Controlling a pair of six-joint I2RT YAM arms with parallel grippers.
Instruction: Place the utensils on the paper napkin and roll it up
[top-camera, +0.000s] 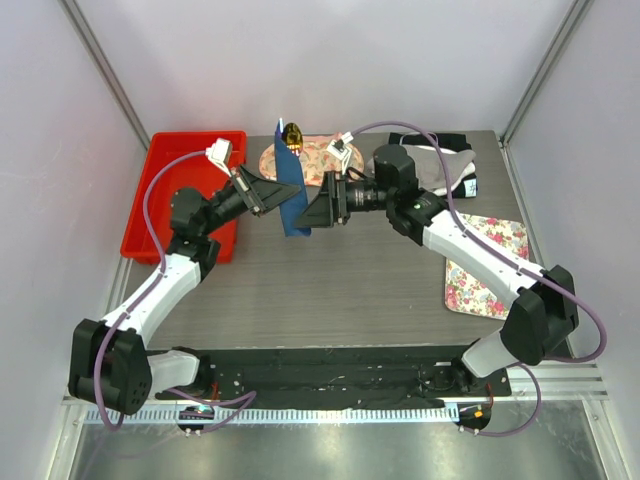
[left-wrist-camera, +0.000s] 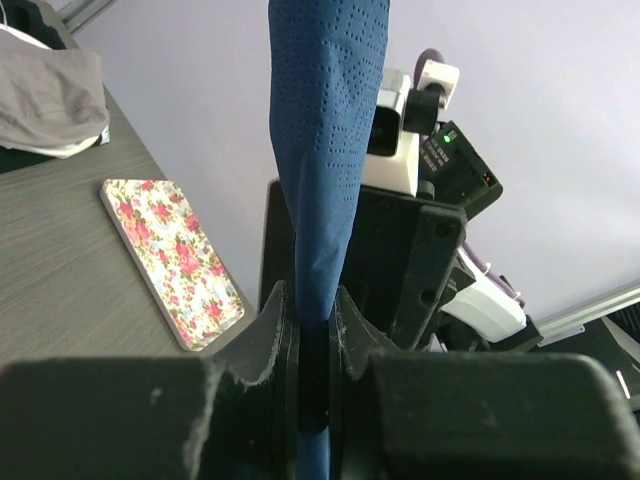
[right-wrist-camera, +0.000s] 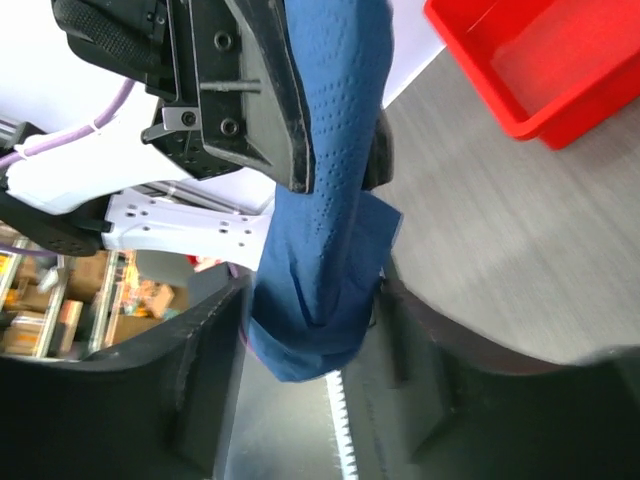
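Napkin (left-wrist-camera: 328, 140) between left gripper (left-wrist-camera: 313, 335) jaws

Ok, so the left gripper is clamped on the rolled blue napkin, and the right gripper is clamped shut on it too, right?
Not quite. The right gripper is open: in the right wrist view its fingers stand apart on either side of the napkin, with gaps showing. The left gripper is indeed clamped on the rolled blue napkin.
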